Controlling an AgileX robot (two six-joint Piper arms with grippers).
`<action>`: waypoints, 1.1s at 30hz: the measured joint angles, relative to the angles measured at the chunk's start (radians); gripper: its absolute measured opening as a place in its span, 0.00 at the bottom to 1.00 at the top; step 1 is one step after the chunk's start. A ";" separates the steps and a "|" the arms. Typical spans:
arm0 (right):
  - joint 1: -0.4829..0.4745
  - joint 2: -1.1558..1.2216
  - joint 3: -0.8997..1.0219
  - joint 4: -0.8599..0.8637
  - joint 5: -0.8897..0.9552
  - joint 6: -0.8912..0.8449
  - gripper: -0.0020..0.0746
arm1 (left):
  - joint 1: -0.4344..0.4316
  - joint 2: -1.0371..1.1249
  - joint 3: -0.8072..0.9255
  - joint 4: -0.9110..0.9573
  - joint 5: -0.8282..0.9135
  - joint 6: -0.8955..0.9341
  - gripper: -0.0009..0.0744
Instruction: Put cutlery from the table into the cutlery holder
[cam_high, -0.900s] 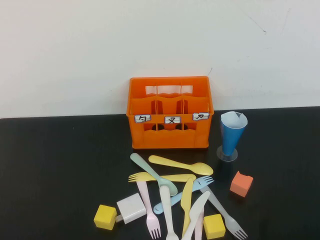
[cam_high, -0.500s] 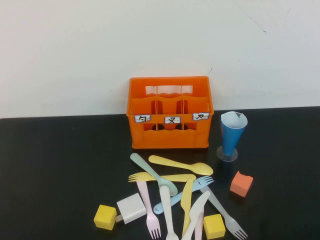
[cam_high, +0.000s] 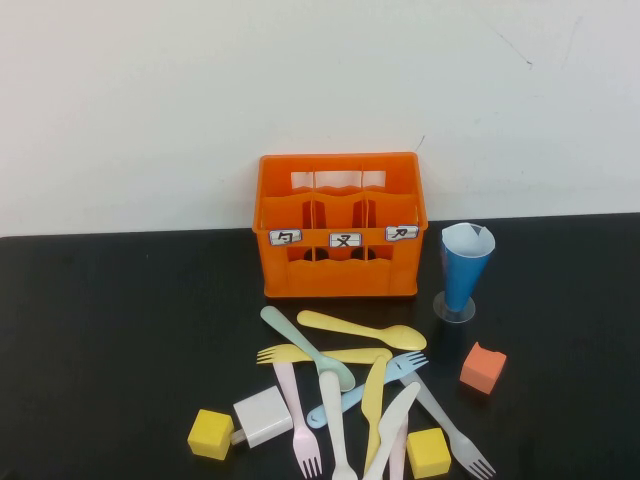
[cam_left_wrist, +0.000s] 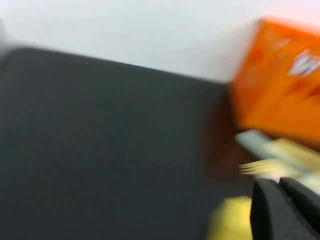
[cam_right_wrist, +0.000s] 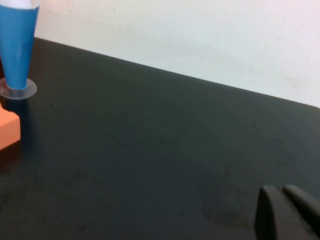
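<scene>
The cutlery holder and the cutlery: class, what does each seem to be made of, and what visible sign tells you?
The cutlery holder looks like moulded plastic: uniform orange, cut-out sides, thin dividers. The cutlery also seems to be plastic: matte pastel colours, no metallic shine. Both sit on the matte black table. Neither the left gripper nor the right gripper touches them.

A lab-style test bench: bare matte black table (cam_high: 120, 330) against a plain white wall (cam_high: 150, 100), toy-like props laid out.
</scene>
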 joint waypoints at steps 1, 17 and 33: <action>0.000 0.000 0.000 0.000 0.000 0.000 0.02 | 0.000 0.000 0.000 -0.089 -0.005 -0.013 0.01; 0.000 0.000 0.000 0.000 0.000 0.000 0.02 | -0.002 0.000 0.005 -0.761 -0.267 -0.033 0.01; 0.000 0.000 0.000 0.000 0.000 0.000 0.02 | -0.011 0.546 -0.608 -0.180 0.525 0.404 0.01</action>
